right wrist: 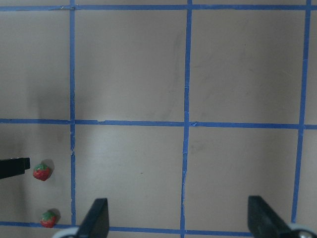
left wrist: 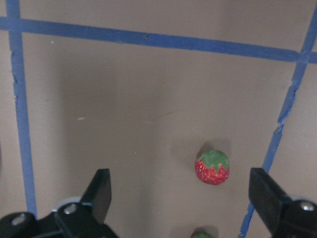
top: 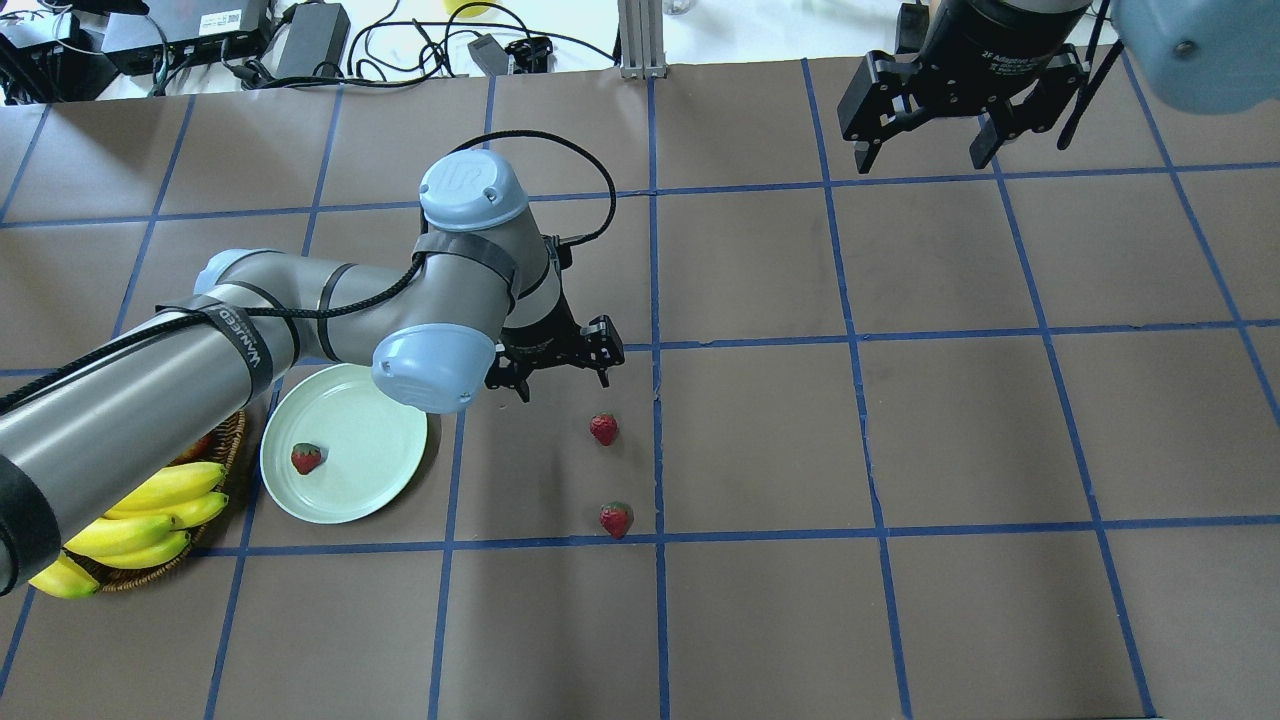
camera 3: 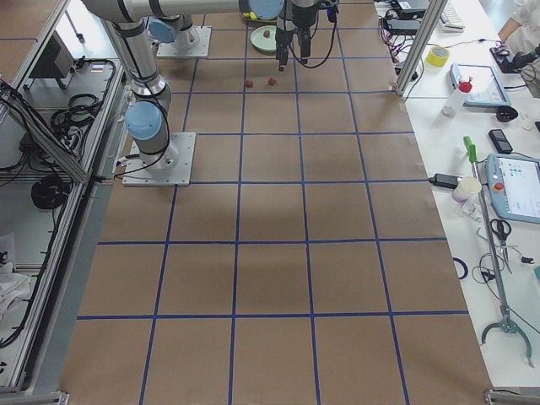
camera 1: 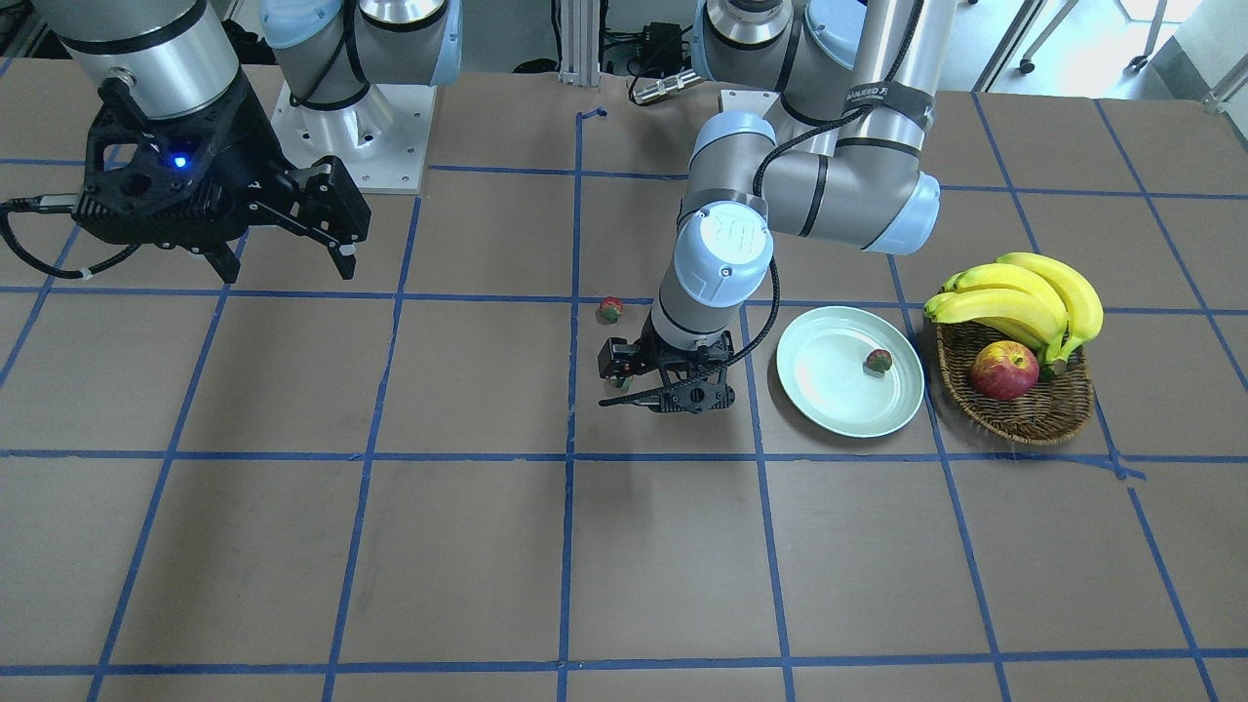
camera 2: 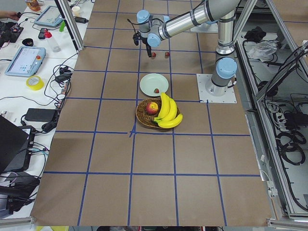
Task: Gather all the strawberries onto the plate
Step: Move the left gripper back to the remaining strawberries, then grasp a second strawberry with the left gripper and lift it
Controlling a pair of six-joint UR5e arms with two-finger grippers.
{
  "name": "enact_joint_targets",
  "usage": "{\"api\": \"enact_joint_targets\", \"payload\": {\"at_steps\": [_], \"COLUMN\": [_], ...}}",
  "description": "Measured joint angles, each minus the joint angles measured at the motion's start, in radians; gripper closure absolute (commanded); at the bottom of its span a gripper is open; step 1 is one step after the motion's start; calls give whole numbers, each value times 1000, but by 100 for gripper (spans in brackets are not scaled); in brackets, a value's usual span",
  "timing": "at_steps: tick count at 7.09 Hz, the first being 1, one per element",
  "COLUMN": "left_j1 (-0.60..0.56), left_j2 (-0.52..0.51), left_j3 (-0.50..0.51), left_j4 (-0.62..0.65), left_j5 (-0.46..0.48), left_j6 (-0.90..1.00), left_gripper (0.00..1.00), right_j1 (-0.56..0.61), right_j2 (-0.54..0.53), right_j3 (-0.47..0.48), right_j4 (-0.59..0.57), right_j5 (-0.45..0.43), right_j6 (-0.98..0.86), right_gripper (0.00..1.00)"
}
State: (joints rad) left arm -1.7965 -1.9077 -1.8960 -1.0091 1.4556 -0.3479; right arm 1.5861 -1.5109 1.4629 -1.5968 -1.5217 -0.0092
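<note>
One strawberry (top: 306, 458) lies in the pale green plate (top: 365, 415), also seen in the front view (camera 1: 878, 361). Two strawberries (top: 603, 429) (top: 616, 519) lie on the table to the right of the plate. My left gripper (top: 560, 382) is open and empty, hovering just beyond the nearer one. In the left wrist view that strawberry (left wrist: 212, 167) lies ahead between the fingers (left wrist: 100, 191), closer to the right one. The other (left wrist: 200, 234) peeks in at the bottom edge. My right gripper (top: 922, 155) is open and empty, high at the far right.
A wicker basket (camera 1: 1026, 417) with bananas (camera 1: 1024, 292) and a red-yellow apple (camera 1: 1004, 370) stands next to the plate (camera 1: 829, 380), on its side away from the loose berries. Blue tape lines grid the brown table. My left arm's elbow (top: 435, 365) hangs over the plate's edge.
</note>
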Motion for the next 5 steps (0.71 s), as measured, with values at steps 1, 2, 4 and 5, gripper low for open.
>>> {"api": "enact_joint_targets", "payload": {"at_steps": [1,2,4,5], "left_j1": [-5,-13,-34,-38], "left_j2": [-18,-30,-37,-37], "left_j3": [-14,-28,-50,-55], "left_j4": [27,38,44,43], "left_j5": [-1,-3,-6,-19], "left_j6": [-2,-3,-5,-7], "left_gripper": [0,5,17,35], "right_j1": [0,0,0,0], "right_j2": [0,0,-2,-3], "right_j3": [0,4,19,22], "right_j4": [0,0,-2,-4], "right_j5": [0,0,1,1], "right_j6": [0,0,-1,0], "right_gripper": [0,0,0,0]}}
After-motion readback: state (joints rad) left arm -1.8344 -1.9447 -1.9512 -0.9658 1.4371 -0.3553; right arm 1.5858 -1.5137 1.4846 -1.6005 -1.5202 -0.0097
